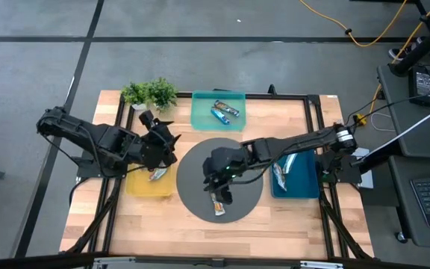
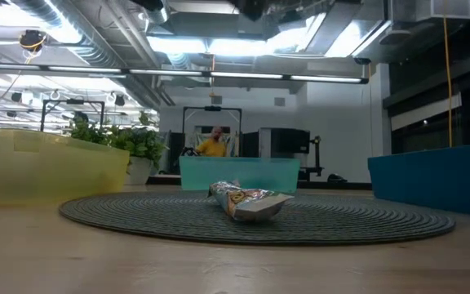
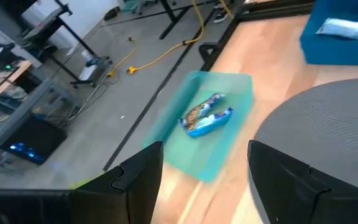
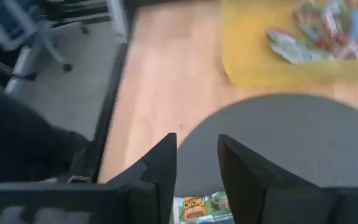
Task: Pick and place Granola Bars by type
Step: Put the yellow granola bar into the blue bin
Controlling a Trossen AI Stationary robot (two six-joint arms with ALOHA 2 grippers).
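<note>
Grey mat (image 1: 192, 179) holds one bar (image 1: 219, 205); teal tray (image 1: 200, 112), two

Open mat (image 1: 192, 175) between 3 trays

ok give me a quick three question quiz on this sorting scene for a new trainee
1. True or false: one granola bar lies on the round grey mat.
2. Which tray holds the blue-wrapped bars?
A. yellow tray
B. teal tray
C. dark-blue tray
3. Fill in: the right gripper hovers over the ____, fingers open.

Key
1. True. It is the only bar on the mat.
2. B, the teal tray at the far edge. The yellow tray sits below the open left gripper, the dark-blue tray under the right arm.
3. mat
</note>
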